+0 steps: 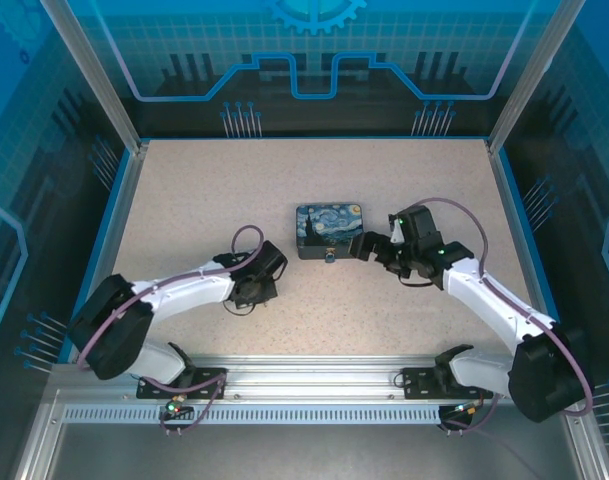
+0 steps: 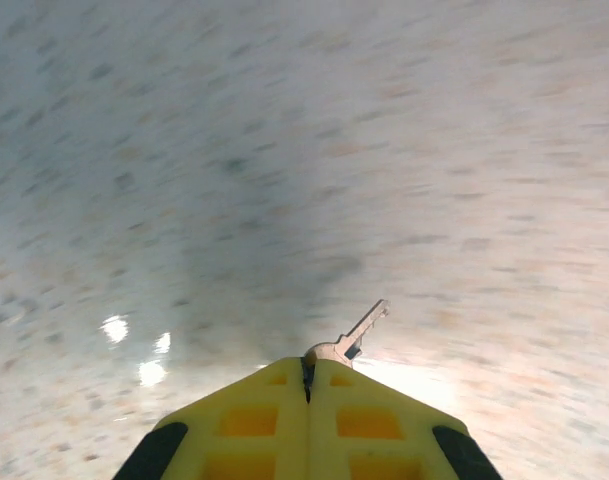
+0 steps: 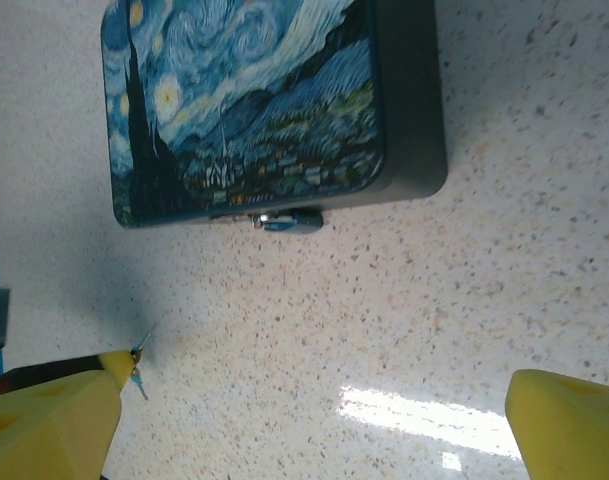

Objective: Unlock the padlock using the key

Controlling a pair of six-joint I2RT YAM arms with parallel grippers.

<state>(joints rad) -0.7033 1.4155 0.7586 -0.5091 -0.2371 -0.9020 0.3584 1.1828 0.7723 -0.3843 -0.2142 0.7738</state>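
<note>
While the left hand (image 2: 307,366) pinches the key (image 2: 356,335), blade protruding, the right hand (image 3: 319,395) gapes empty near the padlock (image 3: 289,221) fronting the painted tin (image 3: 254,100). Step, apparently: key grasped. Next: careful keyhole alignment.

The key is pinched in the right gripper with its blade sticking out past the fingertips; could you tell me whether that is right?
Not quite: it is the left gripper, shut, that pinches the key, as the left wrist view shows. Its blade does stick out past the fingertips. The right gripper stands open, holding nothing.
</note>
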